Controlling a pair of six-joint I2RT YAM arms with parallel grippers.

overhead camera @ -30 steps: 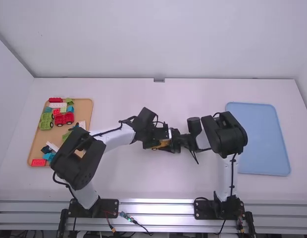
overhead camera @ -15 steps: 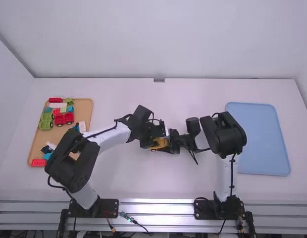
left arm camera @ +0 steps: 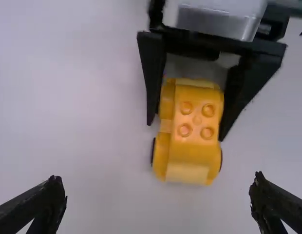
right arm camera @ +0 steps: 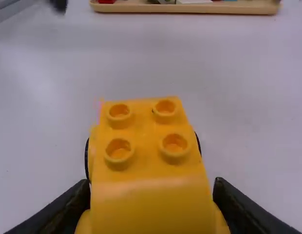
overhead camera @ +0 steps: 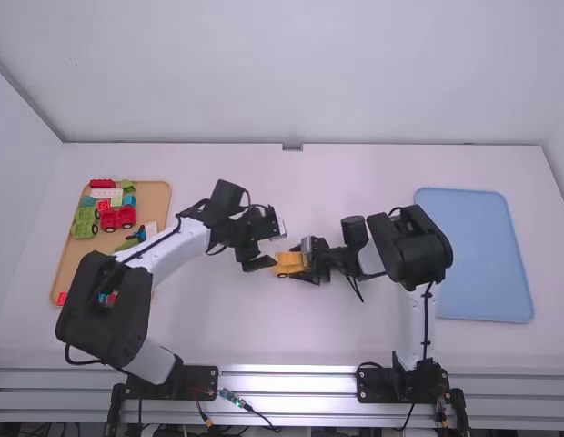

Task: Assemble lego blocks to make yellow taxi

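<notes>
At the near edge, the bases of the left arm (overhead camera: 114,305) and right arm (overhead camera: 418,250) stand by a metal rail (overhead camera: 291,382), with the pale counter (overhead camera: 218,328) reaching away beyond it; over the middle of the counter, the right gripper (overhead camera: 301,260) has its fingers clenched on the yellow taxi (overhead camera: 286,264), one finger along each side; the taxi has four round studs (left arm camera: 208,110) on top and black wheels (left arm camera: 221,161) low at its sides, and its free end points toward the left arm's side.

The left gripper (overhead camera: 271,246) is just beside the taxi, its fingers spread wide and grasping nothing; the taxi lies ahead of the gap between them in the left wrist view.

Well apart on the right lies a blue tray (overhead camera: 473,246); on the left, a brown tray (overhead camera: 155,196) is partly hidden by the left arm; it holds a green wheeled piece (overhead camera: 85,223), a red wheeled piece (overhead camera: 118,217) just beside that, and, toward its far end, a white brick (overhead camera: 106,193) and a red brick (overhead camera: 102,183); behind the counter's far edge rises a white wall (overhead camera: 291,73).
</notes>
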